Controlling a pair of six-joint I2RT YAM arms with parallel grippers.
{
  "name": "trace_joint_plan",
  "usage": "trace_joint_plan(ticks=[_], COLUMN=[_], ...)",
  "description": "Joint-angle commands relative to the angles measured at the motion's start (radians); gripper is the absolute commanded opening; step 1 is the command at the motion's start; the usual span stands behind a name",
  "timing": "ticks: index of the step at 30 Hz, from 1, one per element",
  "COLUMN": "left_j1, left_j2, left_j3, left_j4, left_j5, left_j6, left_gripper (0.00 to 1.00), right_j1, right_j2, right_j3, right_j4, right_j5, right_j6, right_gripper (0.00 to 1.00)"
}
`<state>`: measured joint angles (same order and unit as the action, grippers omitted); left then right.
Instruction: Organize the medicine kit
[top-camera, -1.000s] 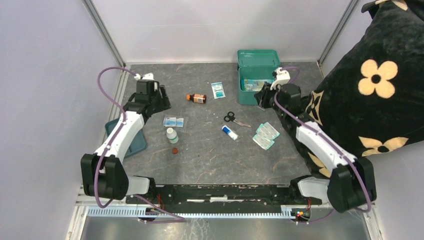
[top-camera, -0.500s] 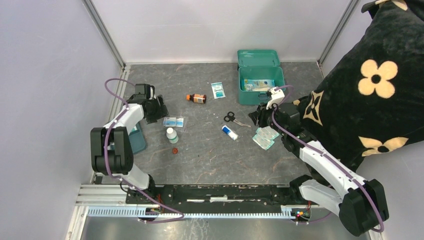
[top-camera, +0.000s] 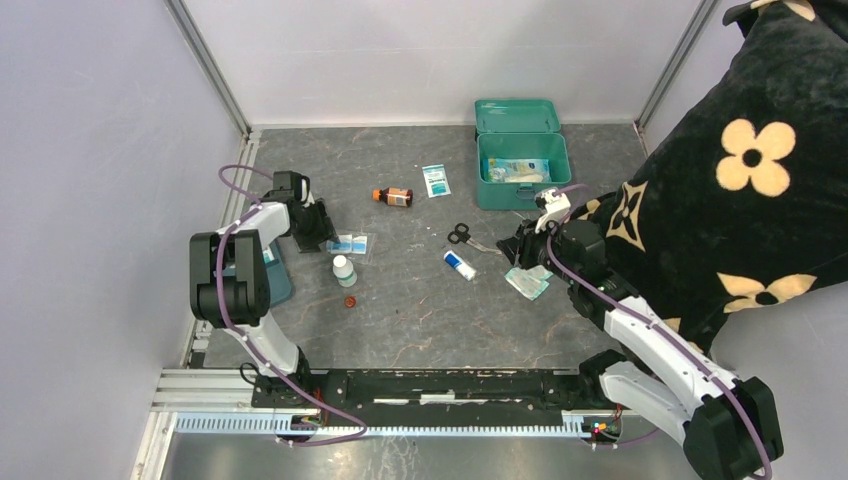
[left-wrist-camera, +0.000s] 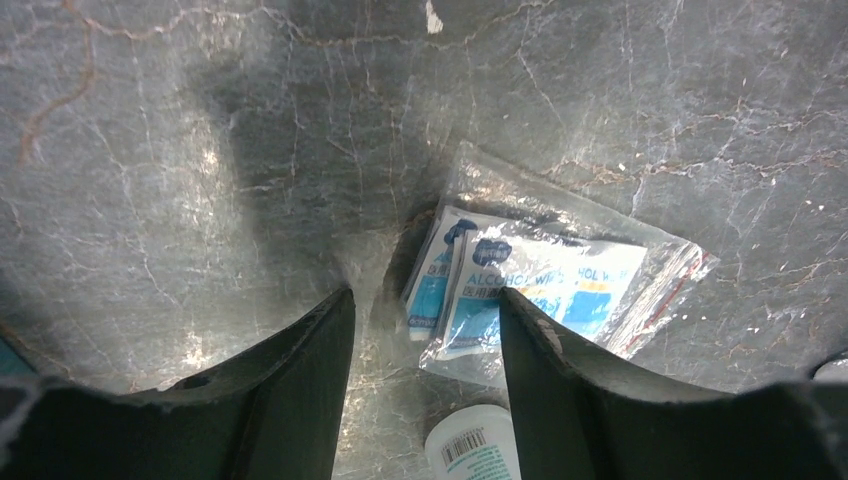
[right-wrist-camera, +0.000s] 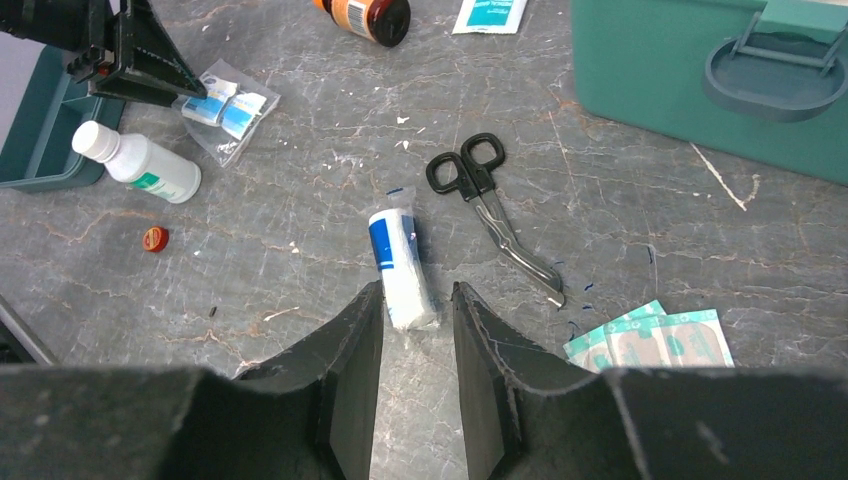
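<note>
The medicine kit (top-camera: 522, 170) is a teal box at the back right with its lid up and packets inside; its front wall (right-wrist-camera: 660, 70) shows in the right wrist view. My left gripper (top-camera: 325, 238) is open and low over a clear bag of alcohol wipes (left-wrist-camera: 540, 290), whose left edge lies between the fingers (left-wrist-camera: 425, 300). My right gripper (top-camera: 520, 248) is open and holds nothing. In the right wrist view it (right-wrist-camera: 418, 292) points at a white and blue tube (right-wrist-camera: 400, 270) lying just beyond its tips.
Loose on the table are a white bottle (top-camera: 344, 270), a red cap (top-camera: 350, 301), a brown bottle (top-camera: 394, 196), a sachet (top-camera: 436, 180), black scissors (top-camera: 466, 237) and plaster packets (top-camera: 528, 280). A shallow teal tray (top-camera: 275, 280) lies at the left. A black flowered cushion (top-camera: 760, 160) fills the right.
My right gripper has drawn back from the kit's front to high above the plaster packets. My left gripper has moved down to the wipes bag, and its jaws have narrowed a little.
</note>
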<state>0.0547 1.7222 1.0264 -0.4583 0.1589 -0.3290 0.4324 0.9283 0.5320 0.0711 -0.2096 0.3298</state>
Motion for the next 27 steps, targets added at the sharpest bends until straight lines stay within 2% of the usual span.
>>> trace_joint_plan(ticks=[1,4,8,15,23,27], left_j1=[0.001,0.001,0.001,0.001,-0.002,-0.014], left_j2=[0.036,0.057,0.062,0.015,-0.111,-0.162], left_j3=[0.036,0.038,0.030,0.005,0.002,0.055], left_j4=[0.011,0.013,0.028,0.066,0.121,0.139], left_j5=[0.013,0.014,0.045,0.107,0.137,0.159], left_j6=[0.050,0.061,0.072,0.078,0.005,-0.034], left_gripper=[0.60,0.52,0.30,0.05,0.02,0.02], right_j1=[0.006,0.007,0.007,0.008,0.010,0.010], right_j2=[-0.045,-0.072,-0.096,-0.100,-0.119,-0.119], right_j3=[-0.023,-0.036,-0.045,-0.056,-0.043,-0.056], right_j4=[0.046,0.037,0.020,0.008,-0.038,0.037], right_j5=[-0.037,-0.048,-0.063,-0.106,-0.046,-0.066], right_j6=[0.012,0.005,-0.006,0.003,-0.012,0.052], right_gripper=[0.37,0.37,0.37,0.38,0.39,0.42])
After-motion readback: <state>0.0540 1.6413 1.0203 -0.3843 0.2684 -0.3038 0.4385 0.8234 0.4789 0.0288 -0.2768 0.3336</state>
